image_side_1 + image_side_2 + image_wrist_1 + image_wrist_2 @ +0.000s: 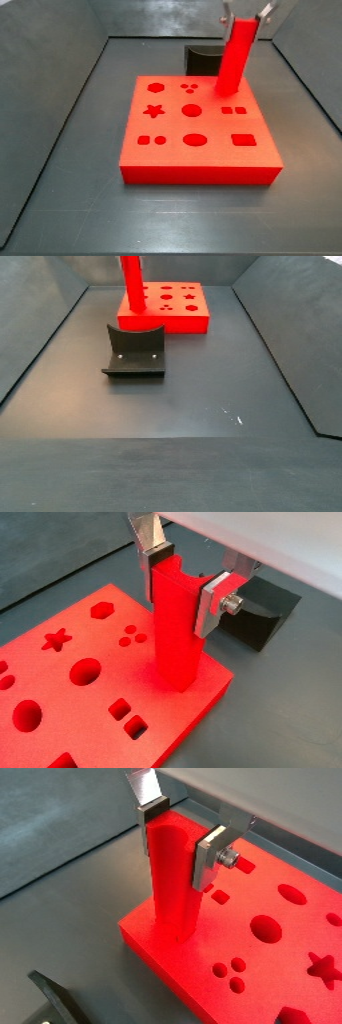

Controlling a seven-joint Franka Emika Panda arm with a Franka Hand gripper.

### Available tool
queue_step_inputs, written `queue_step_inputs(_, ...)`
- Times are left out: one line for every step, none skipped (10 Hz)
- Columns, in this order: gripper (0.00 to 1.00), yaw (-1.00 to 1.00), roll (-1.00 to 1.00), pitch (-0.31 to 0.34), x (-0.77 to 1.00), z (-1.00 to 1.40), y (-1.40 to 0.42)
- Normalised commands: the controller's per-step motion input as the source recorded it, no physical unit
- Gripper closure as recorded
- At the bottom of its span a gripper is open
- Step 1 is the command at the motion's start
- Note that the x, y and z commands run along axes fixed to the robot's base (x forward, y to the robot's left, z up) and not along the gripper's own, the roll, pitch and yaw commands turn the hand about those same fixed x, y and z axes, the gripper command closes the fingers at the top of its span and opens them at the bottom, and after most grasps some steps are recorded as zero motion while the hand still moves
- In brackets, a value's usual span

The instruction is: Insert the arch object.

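Observation:
The arch object (178, 627) is a long bright red bar standing upright, its lower end at the corner of the flat red board (80, 702). It also shows in the wrist view (174, 878) and in both side views (235, 55) (131, 281). My gripper (187, 574) is shut on the bar's upper end, silver fingers (214, 604) clamping both sides; it also shows in a wrist view (185, 836) and in a side view (246, 16). The bar's foot meets the board near its back right corner (225, 88); how deep it sits, I cannot tell.
The red board (198, 135) has several shape cutouts: star, circles, squares, hexagon. The dark fixture (134, 351) stands in front of the board in a side view and shows behind it in the other side view and in one wrist view. Grey walls enclose the floor.

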Motion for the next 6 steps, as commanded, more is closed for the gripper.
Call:
queue_step_inputs(1.00, 0.00, 0.17, -0.131, 0.00, -0.87, -0.06)
queue_step_inputs(1.00, 0.00, 0.12, -0.140, 0.00, -0.91, -0.03)
queue_step_inputs(1.00, 0.00, 0.11, -0.147, 0.00, -0.92, -0.04)
queue_step_inputs(1.00, 0.00, 0.10, -0.171, 0.00, -0.87, -0.04)
queue_step_inputs(1.00, 0.00, 0.01, -0.030, 0.00, -0.17, 0.01)
queue_step_inputs(1.00, 0.00, 0.00, 0.000, 0.00, 0.00, 0.00)
